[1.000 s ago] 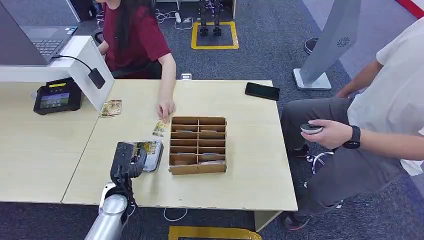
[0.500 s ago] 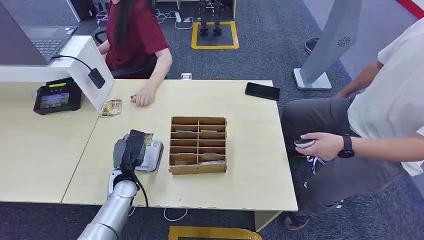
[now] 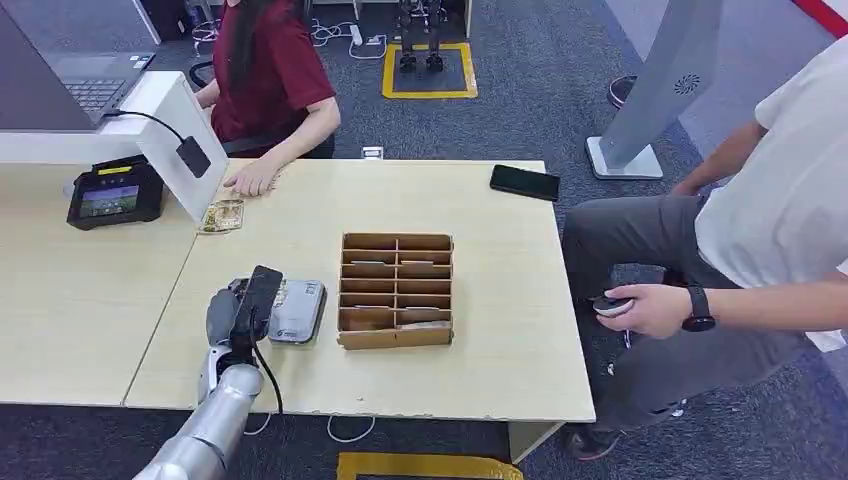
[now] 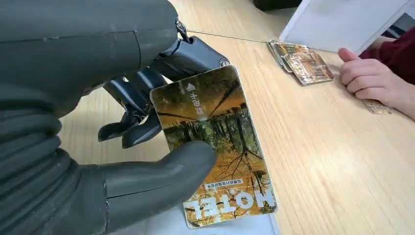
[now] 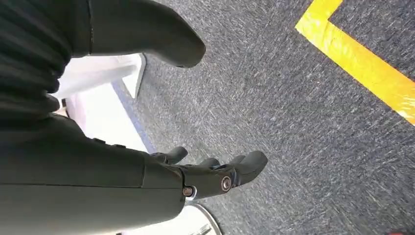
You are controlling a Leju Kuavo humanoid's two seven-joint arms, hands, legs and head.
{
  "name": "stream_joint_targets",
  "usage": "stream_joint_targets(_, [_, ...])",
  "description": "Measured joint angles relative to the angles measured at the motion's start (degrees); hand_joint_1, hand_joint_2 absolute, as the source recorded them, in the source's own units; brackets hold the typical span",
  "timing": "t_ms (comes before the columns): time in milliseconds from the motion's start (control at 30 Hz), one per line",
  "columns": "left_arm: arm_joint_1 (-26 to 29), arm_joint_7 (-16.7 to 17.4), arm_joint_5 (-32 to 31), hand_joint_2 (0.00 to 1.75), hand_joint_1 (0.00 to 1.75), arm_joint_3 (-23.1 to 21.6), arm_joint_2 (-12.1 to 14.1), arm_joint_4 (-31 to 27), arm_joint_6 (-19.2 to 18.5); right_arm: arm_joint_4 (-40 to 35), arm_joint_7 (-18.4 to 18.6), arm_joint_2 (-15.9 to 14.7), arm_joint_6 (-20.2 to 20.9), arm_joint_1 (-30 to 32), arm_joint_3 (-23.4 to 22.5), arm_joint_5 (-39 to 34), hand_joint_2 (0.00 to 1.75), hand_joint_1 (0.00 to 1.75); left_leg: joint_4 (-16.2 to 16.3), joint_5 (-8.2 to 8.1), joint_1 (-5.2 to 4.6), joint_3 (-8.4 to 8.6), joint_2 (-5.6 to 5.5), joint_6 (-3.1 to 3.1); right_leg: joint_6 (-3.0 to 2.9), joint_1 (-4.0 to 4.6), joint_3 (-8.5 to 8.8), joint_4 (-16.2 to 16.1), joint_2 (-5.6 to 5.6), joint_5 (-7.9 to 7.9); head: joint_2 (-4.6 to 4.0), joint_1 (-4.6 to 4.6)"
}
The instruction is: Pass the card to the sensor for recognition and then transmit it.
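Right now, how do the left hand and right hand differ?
The left hand pinches a hotel card over the table; the right hand holds nothing, fingers apart. The left is raised at table height; the right hangs over carpet. Both are dark grey.

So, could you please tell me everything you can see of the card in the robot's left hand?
The card is a flat, glossy rectangle with rounded corners, printed with an orange autumn forest, a white arrow near one end and "HOTEL" in white at the other. The left hand pinches it, thumb on its face and dark fingers behind. It hangs above the pale wooden table, over a silvery-grey object.
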Motion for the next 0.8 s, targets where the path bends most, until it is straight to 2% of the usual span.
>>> stream_joint_targets(300, [-0.1, 0.63, -0.46, 1.75, 1.75, 1.97, 0.63, 1.77, -0.35, 0.0, 0.0, 0.0, -0.04, -0.02, 0.26, -0.09, 1.75, 0.0, 0.0, 0.01, 0.0, 0.03, 0.0, -0.01, -0.01, 0.0, 0.02, 0.0, -0.01, 0.02, 0.0, 0.0])
stream_joint_targets(467, [-0.09, 2.03, -3.38, 1.75, 1.75, 2.18, 0.92, 2.6, -1.99, 0.0, 0.0, 0.0, -0.02, -0.02, 0.31, -0.09, 1.75, 0.0, 0.0, 0.01, 0.0, 0.03, 0.0, -0.01, -0.01, 0.0, 0.04, 0.01, -0.01, 0.02, 0.0, 0.0])
stream_joint_targets(633, [-0.02, 3.8, -6.86, 1.75, 1.75, 2.18, 0.92, 3.45, -1.94, 0.0, 0.0, 0.0, -0.02, -0.01, 0.31, -0.09, 1.75, 0.0, 0.0, 0.01, 0.0, 0.03, -0.01, -0.01, -0.01, 0.0, 0.05, 0.01, -0.02, 0.01, 0.0, 0.0])
stream_joint_targets(800, [0.74, 4.06, -7.76, 1.75, 1.75, 2.18, 0.87, 4.22, -1.88, 0.0, 0.0, 0.0, -0.02, -0.01, 0.31, -0.07, 1.75, 0.0, 0.0, 0.05, -0.01, 0.03, -0.05, 0.05, -0.01, 0.0, 0.06, 0.0, -0.06, 0.01, 0.0, 0.0])
